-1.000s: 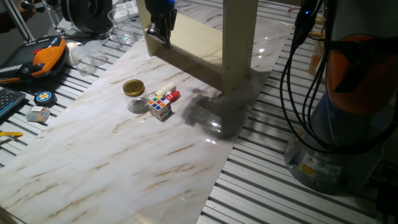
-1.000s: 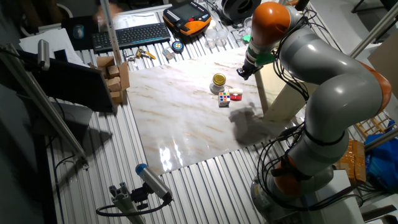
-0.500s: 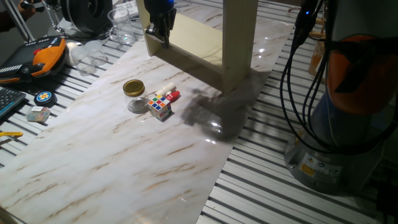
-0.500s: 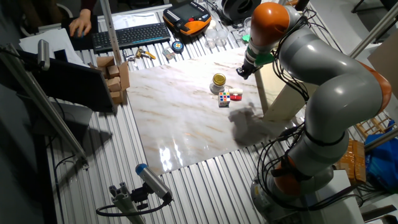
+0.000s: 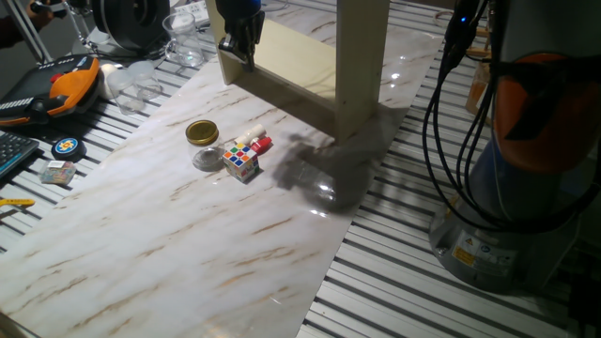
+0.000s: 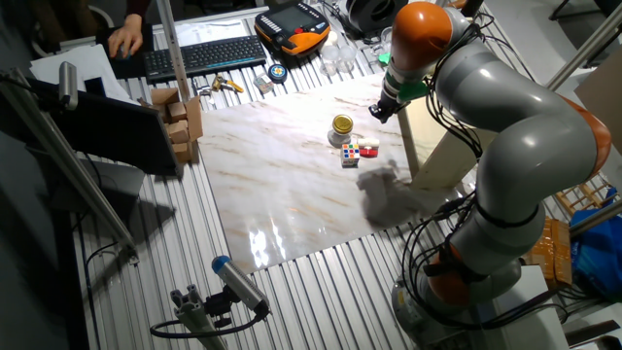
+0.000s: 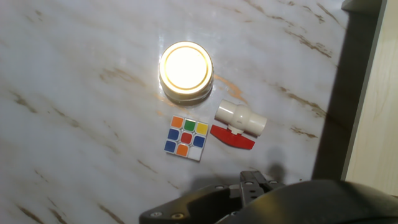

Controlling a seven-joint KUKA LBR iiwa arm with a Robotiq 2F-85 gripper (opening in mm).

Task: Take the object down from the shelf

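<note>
The cream shelf (image 5: 362, 66) stands at the far edge of the marble board (image 5: 141, 244); it also shows as the shelf (image 6: 432, 146) and as the shelf (image 7: 373, 93) at the right edge of the hand view. No object shows on the shelf's boards I can see. My gripper (image 5: 250, 58) hangs by the shelf's left upright, high above the board, also seen as the gripper (image 6: 374, 115). In the hand view the gripper (image 7: 256, 180) has its fingertips together and holds nothing. Below it lie a gold-lidded jar (image 7: 186, 71), a colour cube (image 7: 185, 137) and a white-and-red valve (image 7: 239, 118).
An orange-and-black pendant (image 5: 70, 80) and clear plastic cups (image 5: 183, 38) sit beyond the board's left edge. A keyboard (image 6: 204, 55) and small cardboard boxes (image 6: 180, 117) lie further off. The arm's base (image 5: 526, 141) with black cables stands right of the shelf.
</note>
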